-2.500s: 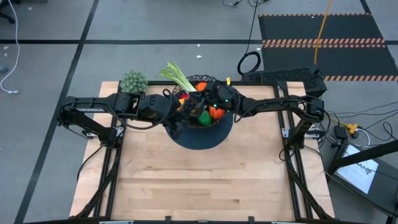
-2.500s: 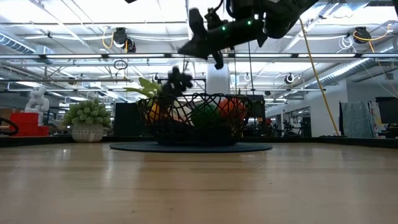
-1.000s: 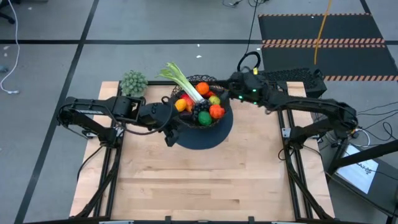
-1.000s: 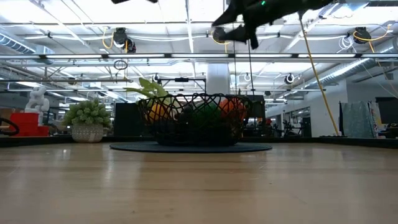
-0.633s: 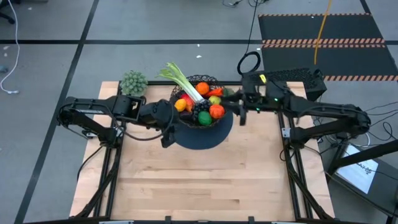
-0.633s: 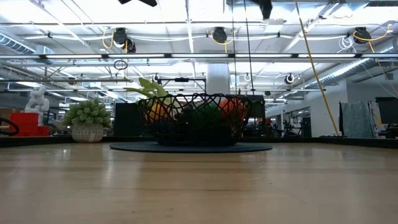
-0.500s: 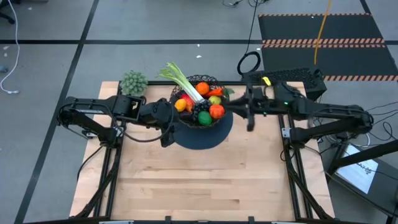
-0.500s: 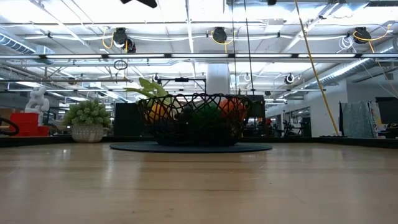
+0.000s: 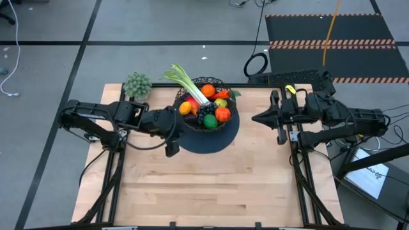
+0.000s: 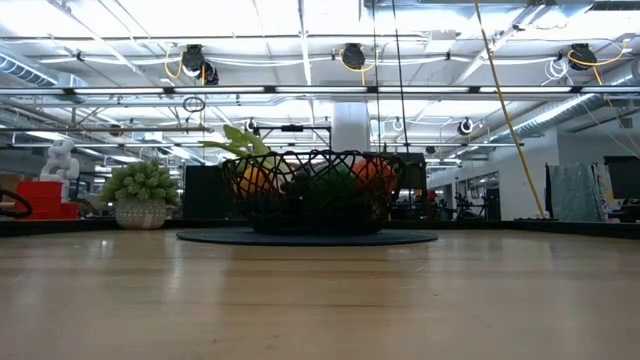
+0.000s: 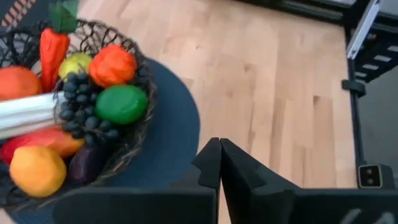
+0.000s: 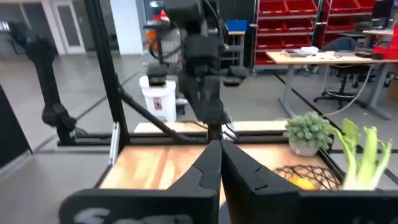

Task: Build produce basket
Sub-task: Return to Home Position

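The black wire basket (image 9: 206,107) stands on a round dark mat (image 9: 216,142) at the table's far middle. It holds the produce: a leek (image 9: 185,81) sticking out over its far left rim, an orange (image 9: 208,90), dark grapes (image 11: 84,106), a green lime (image 11: 121,104) and a carrot (image 11: 53,46). My left gripper (image 9: 171,149) hovers shut at the mat's near left edge, holding nothing. My right gripper (image 9: 257,119) is shut and empty, drawn back near the table's right edge. The low view shows the basket (image 10: 315,190) and no gripper.
A fuzzy green potted clump (image 9: 137,84) stands at the table's far left corner. The bare wooden top (image 9: 204,185) stretches over the whole near half. Dark frame rails (image 9: 300,172) run along the left and right sides.
My right gripper has drawn back from beside the basket toward the table's right edge, rising and levelling out, and has shut. My left gripper has stayed by the mat's near left edge, rolled a little and shut. The basket has not moved, but the grapes, held above its rim before, now lie in it.
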{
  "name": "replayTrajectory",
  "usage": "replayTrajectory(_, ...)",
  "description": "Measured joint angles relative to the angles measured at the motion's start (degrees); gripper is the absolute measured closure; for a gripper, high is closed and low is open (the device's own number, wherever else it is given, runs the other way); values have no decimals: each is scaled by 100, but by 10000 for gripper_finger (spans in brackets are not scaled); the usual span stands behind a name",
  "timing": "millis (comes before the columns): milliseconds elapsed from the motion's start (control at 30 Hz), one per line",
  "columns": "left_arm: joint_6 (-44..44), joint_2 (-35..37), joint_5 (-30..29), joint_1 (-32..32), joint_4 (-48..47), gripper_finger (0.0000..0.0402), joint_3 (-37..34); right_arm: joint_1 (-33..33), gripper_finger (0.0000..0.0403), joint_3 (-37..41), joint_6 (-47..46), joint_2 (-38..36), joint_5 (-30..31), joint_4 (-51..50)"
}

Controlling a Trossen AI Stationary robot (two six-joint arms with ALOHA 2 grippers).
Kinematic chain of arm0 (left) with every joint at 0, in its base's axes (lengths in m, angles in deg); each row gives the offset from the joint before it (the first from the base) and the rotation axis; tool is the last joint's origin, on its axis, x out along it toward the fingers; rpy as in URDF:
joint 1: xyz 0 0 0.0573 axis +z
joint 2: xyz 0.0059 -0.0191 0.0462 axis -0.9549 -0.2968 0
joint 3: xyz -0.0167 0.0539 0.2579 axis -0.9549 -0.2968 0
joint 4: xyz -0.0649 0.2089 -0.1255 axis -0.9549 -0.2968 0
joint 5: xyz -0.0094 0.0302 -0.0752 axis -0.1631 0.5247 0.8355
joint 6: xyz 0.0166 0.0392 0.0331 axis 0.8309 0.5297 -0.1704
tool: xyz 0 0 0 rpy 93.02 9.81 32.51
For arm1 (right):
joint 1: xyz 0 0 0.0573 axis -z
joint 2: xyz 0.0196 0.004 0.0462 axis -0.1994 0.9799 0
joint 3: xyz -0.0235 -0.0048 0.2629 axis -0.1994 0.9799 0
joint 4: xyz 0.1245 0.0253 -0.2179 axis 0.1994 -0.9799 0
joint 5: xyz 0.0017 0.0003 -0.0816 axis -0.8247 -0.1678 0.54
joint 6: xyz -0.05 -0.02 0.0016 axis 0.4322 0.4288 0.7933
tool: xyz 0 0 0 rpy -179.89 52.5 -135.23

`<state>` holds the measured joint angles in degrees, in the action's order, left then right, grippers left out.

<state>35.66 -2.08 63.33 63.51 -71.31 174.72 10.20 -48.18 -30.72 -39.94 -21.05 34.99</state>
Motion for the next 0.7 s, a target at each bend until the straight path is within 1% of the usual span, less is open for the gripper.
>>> replayTrajectory(67, -30, 22, -129, -199, 62, 397, 0, 2, 401, 0, 91, -90, 8, -247)
replayTrajectory(233, -67, 46, -688, -758, 65, 399, 0, 4, 402, 2, 317, -242, 21, -680)
replayTrajectory(433, 68, 44, -955, -965, 63, 400, 0, 4, 402, 207, 780, -414, 5, -677)
replayTrajectory(533, 383, 77, -942, -859, 99, 400, -24, 4, 402, 547, 887, -558, 56, -560)
replayTrajectory(600, 553, 126, -694, -662, 222, 400, -130, 4, 402, 860, 787, -675, 278, -300)
replayTrajectory(700, 734, 323, -360, -354, 501, 400, -508, 11, 403, 1378, 815, -846, 344, 220)
